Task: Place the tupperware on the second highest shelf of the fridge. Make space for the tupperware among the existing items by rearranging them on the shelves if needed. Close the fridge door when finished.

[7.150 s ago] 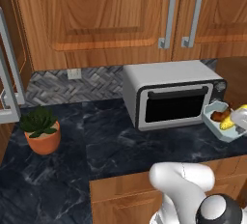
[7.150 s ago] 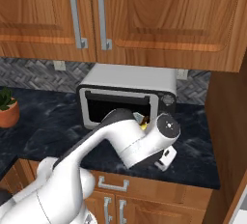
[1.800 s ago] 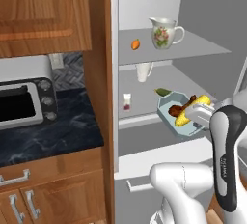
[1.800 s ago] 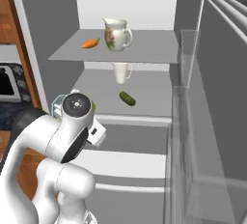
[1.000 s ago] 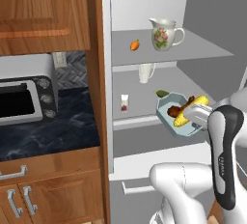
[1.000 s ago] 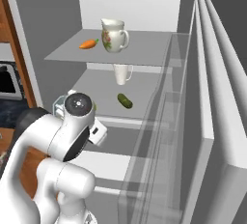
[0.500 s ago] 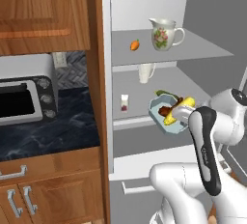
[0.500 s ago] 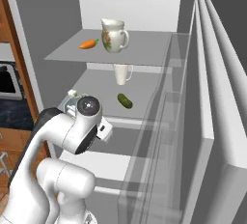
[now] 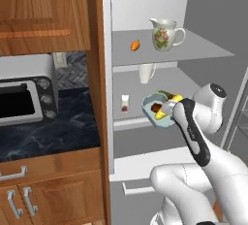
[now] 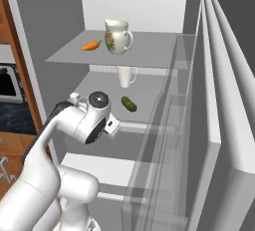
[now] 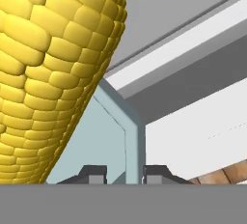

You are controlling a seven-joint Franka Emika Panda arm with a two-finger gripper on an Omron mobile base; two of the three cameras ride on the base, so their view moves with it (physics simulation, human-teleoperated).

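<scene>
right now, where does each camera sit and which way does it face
Left base view: behind the arm's left, facing the open fridge and toaster oven; arm lower right holding the tupperware.
Right base view: behind its right, facing shelves and fridge door; arm lower left.
Hand view: along the gripper, fingertips pinching the tupperware wall, corn cob.
Both base views share the floral jug.

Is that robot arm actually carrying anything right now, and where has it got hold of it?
Yes. The gripper holds the tupperware, a pale blue container with corn inside, pinching its thin side wall at the rim between the two fingers.
</scene>
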